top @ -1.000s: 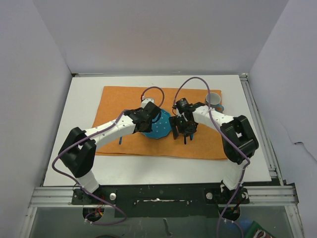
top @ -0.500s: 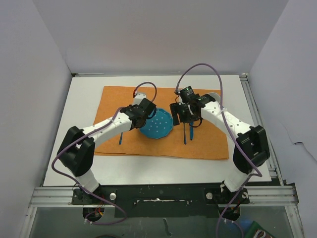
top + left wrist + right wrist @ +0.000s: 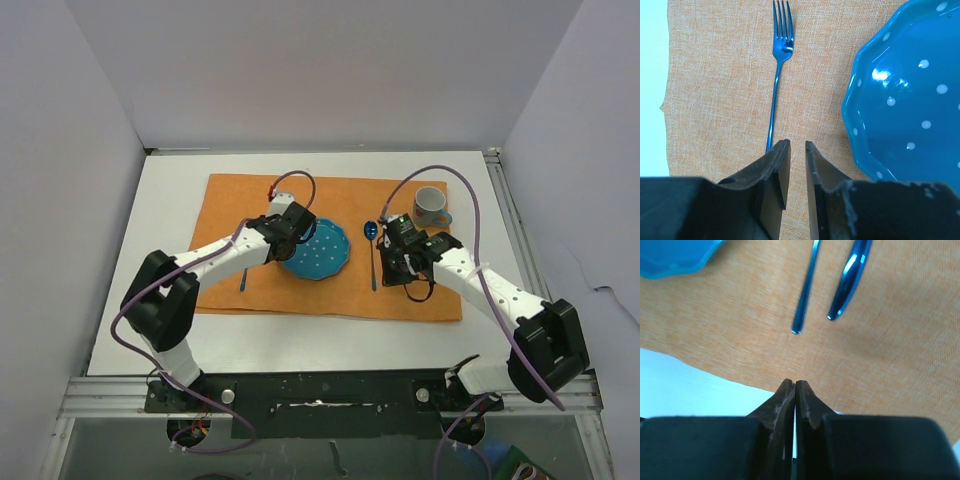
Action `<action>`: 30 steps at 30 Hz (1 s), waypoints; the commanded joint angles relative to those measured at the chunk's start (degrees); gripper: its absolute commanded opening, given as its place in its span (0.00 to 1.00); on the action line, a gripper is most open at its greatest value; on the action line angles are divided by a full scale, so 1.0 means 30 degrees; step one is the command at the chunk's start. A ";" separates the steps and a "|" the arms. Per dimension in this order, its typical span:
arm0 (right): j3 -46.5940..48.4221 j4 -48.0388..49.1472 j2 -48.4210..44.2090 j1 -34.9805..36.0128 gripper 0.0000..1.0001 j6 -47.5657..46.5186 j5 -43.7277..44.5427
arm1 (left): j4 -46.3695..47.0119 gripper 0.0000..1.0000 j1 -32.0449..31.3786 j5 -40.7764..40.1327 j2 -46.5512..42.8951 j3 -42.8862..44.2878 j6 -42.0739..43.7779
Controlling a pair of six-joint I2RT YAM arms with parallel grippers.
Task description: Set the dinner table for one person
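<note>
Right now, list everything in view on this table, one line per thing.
dinner table: one, white, under everything.
cloth: one, orange, spread across the table's middle.
plate: one, blue with white dots, centre of the cloth.
fork: one, blue, on the cloth left of the plate.
spoon: one, blue, on the cloth right of the plate.
second utensil: one, blue, beside the spoon's handle; only its handle shows, kind unclear.
mug: one, pale grey, far right corner of the cloth.
left claw: one, black, slightly parted, empty, above the cloth between fork and plate.
right claw: one, black, shut, empty, above the cloth's near edge.
</note>
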 commanded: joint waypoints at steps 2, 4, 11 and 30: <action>-0.1630 0.0731 -0.0951 -0.0456 0.00 0.1172 0.1736 | 0.1386 0.19 0.0006 -0.0435 0.0025 -0.0280 -0.0319; -0.2207 0.1077 -0.1084 -0.0994 0.00 0.1350 0.2128 | 0.2038 0.17 0.0006 -0.0037 0.0004 -0.0591 -0.0265; -0.3206 0.2403 -0.1110 -0.3608 0.00 0.1733 0.2349 | 0.2596 0.06 0.0006 0.0521 0.0377 -0.1667 -0.0889; 0.0590 0.3224 0.6091 -0.4320 0.00 0.2184 0.3785 | 0.3297 0.00 -0.0270 0.2003 0.1083 -0.3417 -0.1990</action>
